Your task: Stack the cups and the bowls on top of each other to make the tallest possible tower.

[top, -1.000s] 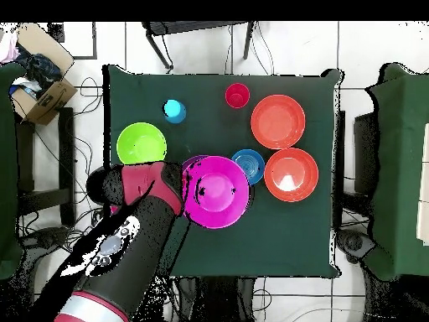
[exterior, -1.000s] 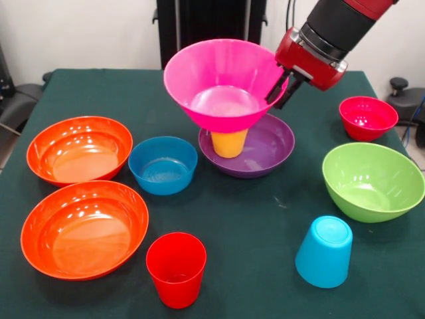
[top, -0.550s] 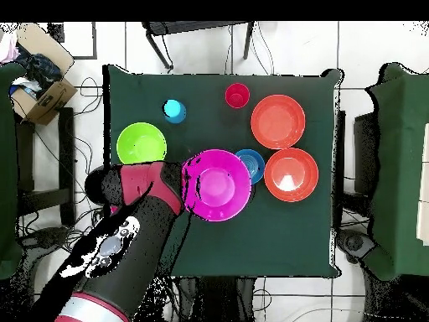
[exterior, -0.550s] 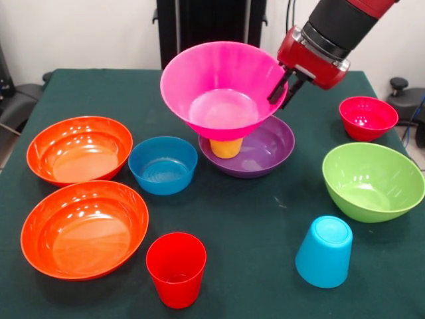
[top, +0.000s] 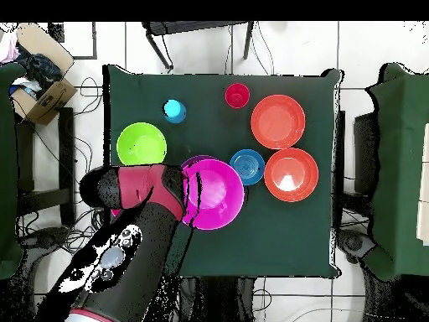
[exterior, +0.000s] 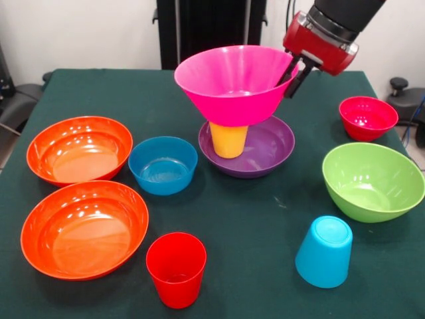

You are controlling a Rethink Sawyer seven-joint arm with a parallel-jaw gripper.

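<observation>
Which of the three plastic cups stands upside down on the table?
The light blue plastic cup: its closed base faces up. The red cup shows its open mouth, and the yellow cup sits inside the purple bowl.

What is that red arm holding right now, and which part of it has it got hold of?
The gripper holds the large magenta bowl, its jaws pinching the rim on the bowl's right side in the front view. The bowl is above the yellow cup standing in the purple bowl.

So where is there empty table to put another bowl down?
The biggest bare patch is mid-table in the front view, between the blue bowl, red cup, light blue cup and green bowl. The far cloth behind the orange bowl is bare too. Around the purple bowl it is crowded.
</observation>
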